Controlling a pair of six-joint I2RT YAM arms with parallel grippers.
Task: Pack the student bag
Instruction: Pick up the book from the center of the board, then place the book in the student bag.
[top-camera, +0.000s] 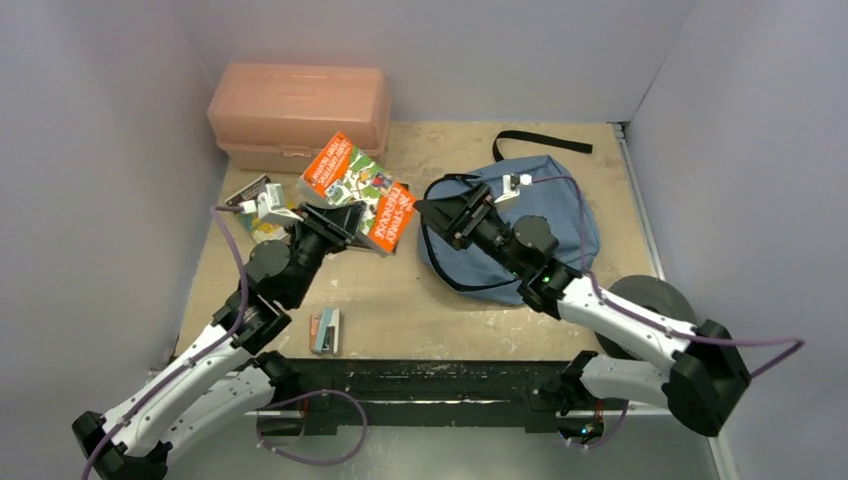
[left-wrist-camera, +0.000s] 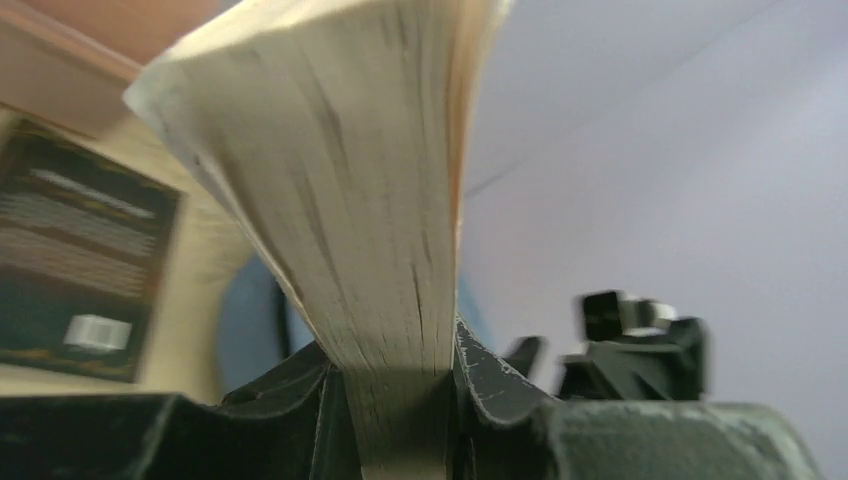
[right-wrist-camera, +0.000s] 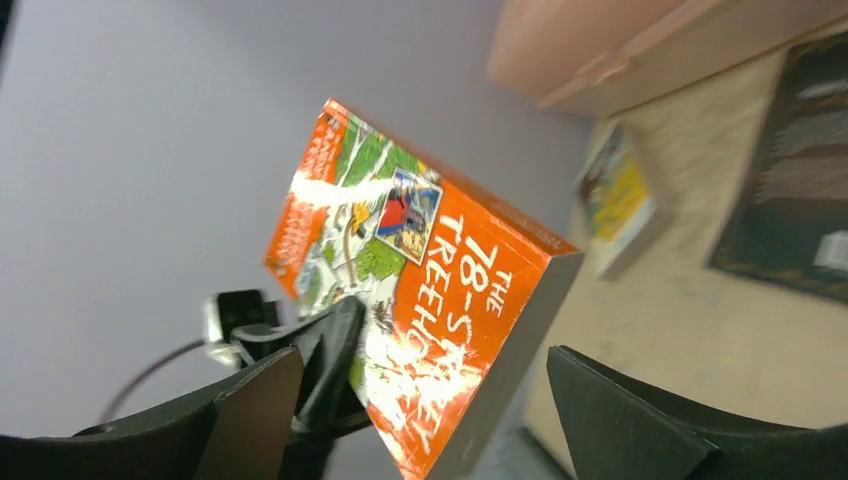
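Note:
My left gripper (top-camera: 343, 217) is shut on an orange paperback book (top-camera: 356, 188) and holds it tilted above the table. In the left wrist view its page edges (left-wrist-camera: 350, 200) are pinched between my left gripper's (left-wrist-camera: 400, 400) fingers. My right gripper (top-camera: 437, 214) stands open at the book's right end. In the right wrist view the book (right-wrist-camera: 440, 300) lies between the wide-apart fingers (right-wrist-camera: 250, 410) without touching them, and the left gripper (right-wrist-camera: 330, 365) clamps its far edge. The student bag (top-camera: 565, 215), dusty blue, lies flat under my right arm, its black strap (top-camera: 540, 142) trailing behind.
A salmon-pink plastic box (top-camera: 298, 115) stands at the back left. More books (top-camera: 252, 208) lie on the table behind my left gripper; a yellow one (right-wrist-camera: 615, 200) and a dark one (right-wrist-camera: 790, 210) show from the right wrist. A small block (top-camera: 325, 331) rests near the front edge.

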